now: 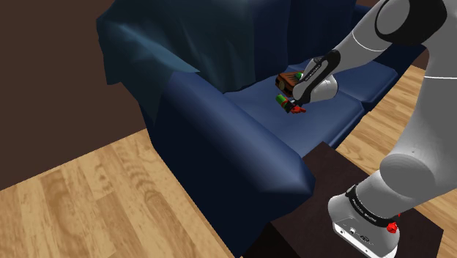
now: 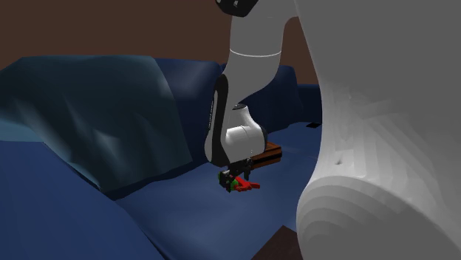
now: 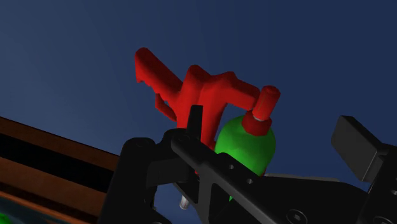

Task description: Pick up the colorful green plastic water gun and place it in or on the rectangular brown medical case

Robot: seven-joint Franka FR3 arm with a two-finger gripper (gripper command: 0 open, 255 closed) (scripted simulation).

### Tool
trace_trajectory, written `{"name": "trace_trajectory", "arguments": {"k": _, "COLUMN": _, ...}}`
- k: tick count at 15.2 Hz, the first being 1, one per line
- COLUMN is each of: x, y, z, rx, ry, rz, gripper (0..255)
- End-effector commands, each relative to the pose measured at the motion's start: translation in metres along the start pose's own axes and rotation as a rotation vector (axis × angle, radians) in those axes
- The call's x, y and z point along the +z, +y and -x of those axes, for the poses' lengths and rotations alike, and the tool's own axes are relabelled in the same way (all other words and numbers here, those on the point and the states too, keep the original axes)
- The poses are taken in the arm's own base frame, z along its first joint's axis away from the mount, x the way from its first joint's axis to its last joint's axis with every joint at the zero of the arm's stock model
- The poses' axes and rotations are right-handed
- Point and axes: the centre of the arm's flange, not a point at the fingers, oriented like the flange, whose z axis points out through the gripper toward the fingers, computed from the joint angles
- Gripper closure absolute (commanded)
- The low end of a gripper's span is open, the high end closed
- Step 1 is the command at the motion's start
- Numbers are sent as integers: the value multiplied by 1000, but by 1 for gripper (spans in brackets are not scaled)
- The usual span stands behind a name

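From the shoulder view, the gripper (image 1: pixel 291 105) hangs low over the sofa (image 1: pixel 220 139) seat with the water gun (image 1: pixel 282 99), green and red, under it. The brown case (image 1: pixel 285 78) lies flat toward the seat's back edge, just behind the gun, so the carry looks short. A teal throw (image 1: pixel 168 37) drapes the backrest.

From the second exterior view, the gun (image 2: pixel 244 185) sits at the fingertips just off the cushion, on the front-edge side of the case (image 2: pixel 270 152). It appears lifted rather than resting.

In the wrist view, the fingers stand fairly wide and seem to clasp the gun's body. Its red frame (image 3: pixel 197 89) and green tank jut out past them, tilted. The case's brown edge (image 3: pixel 57 159) shows beside the gripper. A grip this far off-centre could let the gun pivot
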Motion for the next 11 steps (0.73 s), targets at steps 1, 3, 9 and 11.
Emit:
{"name": "trace_trajectory", "arguments": {"k": 1, "x": 0, "y": 0, "z": 0, "rx": 0, "ry": 0, "rz": 0, "gripper": 0}}
{"name": "trace_trajectory", "arguments": {"k": 3, "x": 0, "y": 0, "z": 0, "rx": 0, "ry": 0, "rz": 0, "gripper": 0}}
{"name": "trace_trajectory", "arguments": {"k": 9, "x": 0, "y": 0, "z": 0, "rx": 0, "ry": 0, "rz": 0, "gripper": 255}}
{"name": "trace_trajectory", "arguments": {"k": 11, "x": 0, "y": 0, "z": 0, "rx": 0, "ry": 0, "rz": 0, "gripper": 255}}
